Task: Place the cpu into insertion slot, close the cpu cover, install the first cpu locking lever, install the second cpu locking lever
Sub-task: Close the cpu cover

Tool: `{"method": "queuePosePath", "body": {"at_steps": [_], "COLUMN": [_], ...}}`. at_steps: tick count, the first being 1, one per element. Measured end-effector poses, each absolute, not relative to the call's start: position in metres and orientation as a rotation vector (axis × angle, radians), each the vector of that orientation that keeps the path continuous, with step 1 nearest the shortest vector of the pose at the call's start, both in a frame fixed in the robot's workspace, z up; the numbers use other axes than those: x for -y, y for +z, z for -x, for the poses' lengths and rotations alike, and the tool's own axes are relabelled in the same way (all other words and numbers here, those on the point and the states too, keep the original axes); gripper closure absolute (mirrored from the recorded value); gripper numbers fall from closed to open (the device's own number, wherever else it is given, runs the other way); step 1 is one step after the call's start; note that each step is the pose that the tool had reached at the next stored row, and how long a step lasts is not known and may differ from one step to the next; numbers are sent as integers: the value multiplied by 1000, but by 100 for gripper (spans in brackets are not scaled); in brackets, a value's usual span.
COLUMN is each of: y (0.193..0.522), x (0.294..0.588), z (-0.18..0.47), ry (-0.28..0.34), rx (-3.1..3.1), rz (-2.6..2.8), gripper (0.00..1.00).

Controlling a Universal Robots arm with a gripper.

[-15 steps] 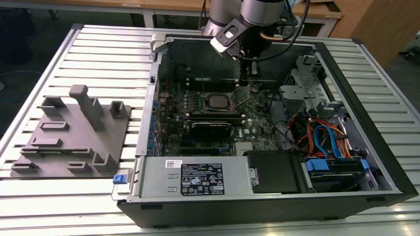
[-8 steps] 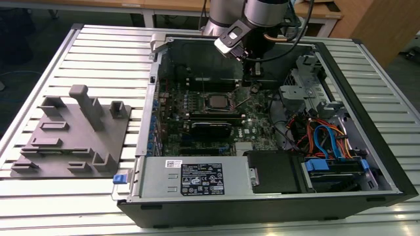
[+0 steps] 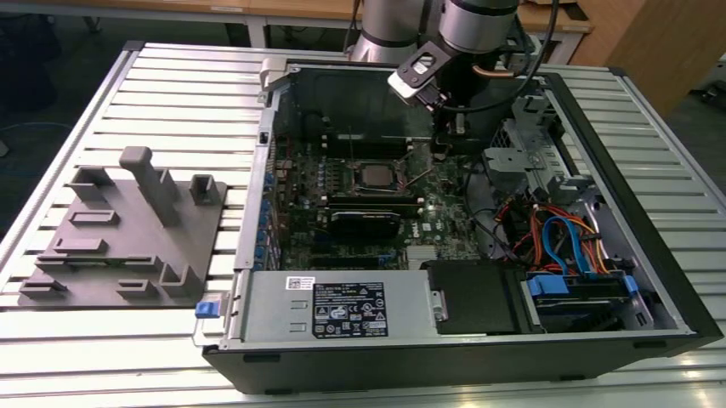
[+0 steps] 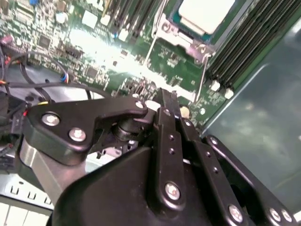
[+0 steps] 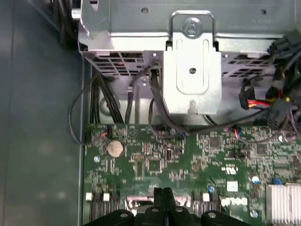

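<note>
The cpu [image 4: 205, 13] shows its silver-grey top inside the insertion slot [image 3: 372, 176] on the green motherboard. The silvery cpu cover [image 4: 175, 32] lies as a frame around the chip. Two thin wire locking levers [image 4: 202, 77] stick out from the socket toward my gripper; they are not latched. My gripper [image 3: 446, 144] hangs inside the case, to the exterior view's right of the socket and apart from it. Its black fingers [image 4: 165, 101] are pressed together with nothing between them, as the first wrist view also shows at the gripper [image 5: 163, 192].
The open computer case [image 3: 635, 127] holds a power supply [image 3: 340, 308], a drive bay [image 3: 573, 293] with blue and orange cables, and a metal bracket [image 5: 193, 70] over the board. A coin battery [image 5: 115, 148] sits on the board. A grey fixture plate [image 3: 125, 234] lies beside the case.
</note>
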State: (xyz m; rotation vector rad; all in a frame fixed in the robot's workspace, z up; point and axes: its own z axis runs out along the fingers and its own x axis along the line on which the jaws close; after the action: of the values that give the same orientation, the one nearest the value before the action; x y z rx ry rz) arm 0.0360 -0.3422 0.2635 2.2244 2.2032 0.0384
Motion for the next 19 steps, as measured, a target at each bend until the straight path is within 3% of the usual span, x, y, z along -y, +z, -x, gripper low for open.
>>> {"method": "queuePosePath", "body": {"at_steps": [19], "y": [242], "x": [332], "z": [-40], "ry": [38], "rx": [-2173], "rz": [-2254], "gripper": [90]}}
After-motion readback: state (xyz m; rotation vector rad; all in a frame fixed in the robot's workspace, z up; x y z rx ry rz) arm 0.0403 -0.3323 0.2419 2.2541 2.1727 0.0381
